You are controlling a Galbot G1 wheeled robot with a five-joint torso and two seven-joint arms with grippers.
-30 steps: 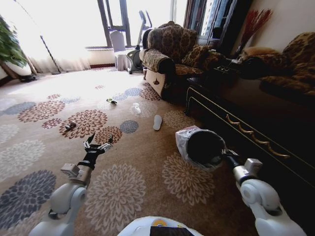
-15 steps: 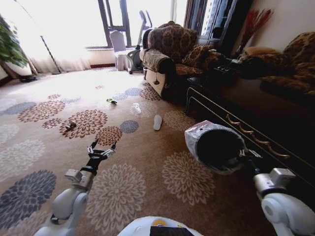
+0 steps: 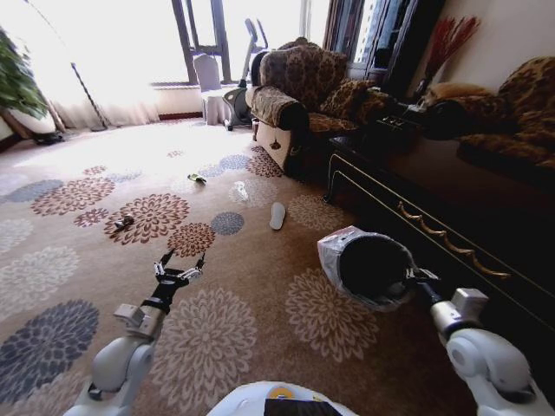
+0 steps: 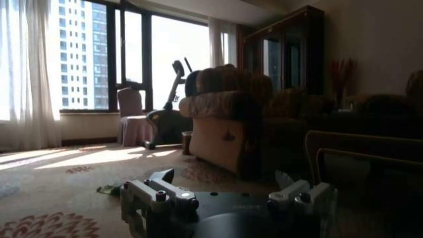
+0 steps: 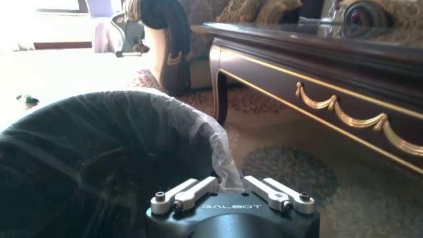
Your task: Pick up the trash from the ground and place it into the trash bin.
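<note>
The trash bin (image 3: 364,264), dark and lined with a pale plastic bag, tilts its mouth toward me on the carpet right of centre. My right gripper (image 3: 416,277) is shut on its right rim; the right wrist view shows the gripper (image 5: 228,181) pinching the liner at the trash bin (image 5: 99,144) edge. My left gripper (image 3: 180,263) hovers open and empty over the carpet at the left, seen also as the gripper (image 4: 225,178) in its wrist view. Trash lies farther off: a green wrapper (image 3: 198,179), a clear bottle (image 3: 240,191) and a small dark piece (image 3: 124,222).
A white slipper (image 3: 277,215) lies between the bottle and the bin. A dark low table with gold trim (image 3: 434,217) runs along the right, an armchair (image 3: 299,95) stands behind it, and a plant (image 3: 17,82) is at far left.
The bin swung nearer and to the right in my right gripper, then back left and slightly farther. My left gripper sank a little and is still moving.
</note>
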